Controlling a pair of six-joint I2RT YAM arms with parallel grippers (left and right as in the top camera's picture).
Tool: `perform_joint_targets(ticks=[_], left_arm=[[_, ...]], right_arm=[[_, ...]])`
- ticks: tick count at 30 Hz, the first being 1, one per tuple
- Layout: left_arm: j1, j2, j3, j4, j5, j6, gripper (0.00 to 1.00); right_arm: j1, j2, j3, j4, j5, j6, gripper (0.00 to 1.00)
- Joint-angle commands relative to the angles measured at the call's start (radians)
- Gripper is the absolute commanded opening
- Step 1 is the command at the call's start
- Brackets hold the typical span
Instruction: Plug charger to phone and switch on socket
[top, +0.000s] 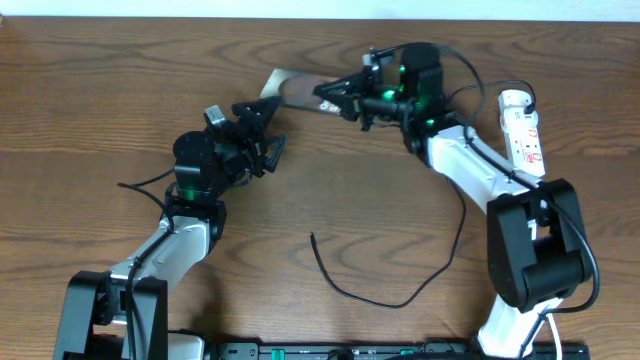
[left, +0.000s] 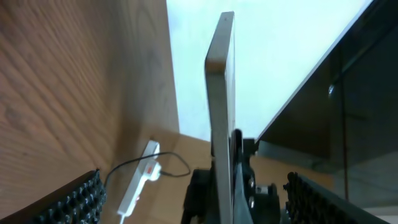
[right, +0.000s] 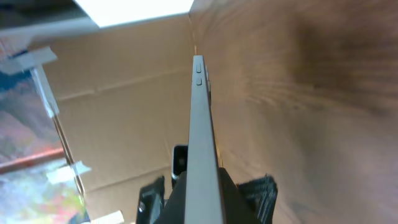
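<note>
Nearest the right wrist lens, the right end effector (right: 200, 190) is clamped on the phone (right: 200, 124), with its fingers pressed to both faces at one end. In that view the phone presents edge-on, with two side buttons showing on the thin edge.

At the opposite end of the phone sits the left end effector (top: 262, 120). Its pads (left: 81, 199) stand wide apart. The phone runs up the gap between them and touches neither (as far as the left wrist view allows).

From overhead, the phone is tilted and spans the space between the two arms, over the far part of the counter (top: 100, 80). No corner of it rests on the wood.

On the robot's side of the phone, well apart from it, the charger (top: 402, 304) lies on the counter in a loose open curve. Its free connector end is the part of the cable closest to the phone, touching nothing and gripped by neither arm. The cable's other run passes toward the right arm, and the plug cannot be made out.

Well beyond the clamped end of the phone, outside the right arm, the socket (top: 522, 125) lies flat on the counter. Its switch position is unreadable
</note>
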Motion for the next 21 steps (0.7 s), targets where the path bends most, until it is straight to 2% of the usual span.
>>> perform_joint_targets(ticks=[1, 10, 13, 17, 21], left_arm=[[-0.001, -0.008, -0.002, 0.011, -0.068, -0.027, 0.9], [0.021, -0.008, -0.002, 0.019, -0.203, -0.008, 0.88], [0.043, -0.008, -0.002, 0.02, -0.206, -0.008, 0.87], [0.071, -0.008, -0.002, 0.034, -0.198, -0.001, 0.79], [0.072, -0.007, -0.002, 0.034, -0.198, 0.026, 0.77]], right_arm=[[0.041, -0.006, 0.012, 0.024, -0.039, 0.015, 0.01], [0.098, -0.006, 0.012, 0.026, -0.039, 0.0, 0.01], [0.106, -0.006, 0.012, 0.023, -0.038, -0.019, 0.01], [0.106, -0.006, 0.012, -0.003, -0.039, -0.045, 0.01], [0.112, -0.006, 0.012, -0.027, -0.039, -0.067, 0.01]])
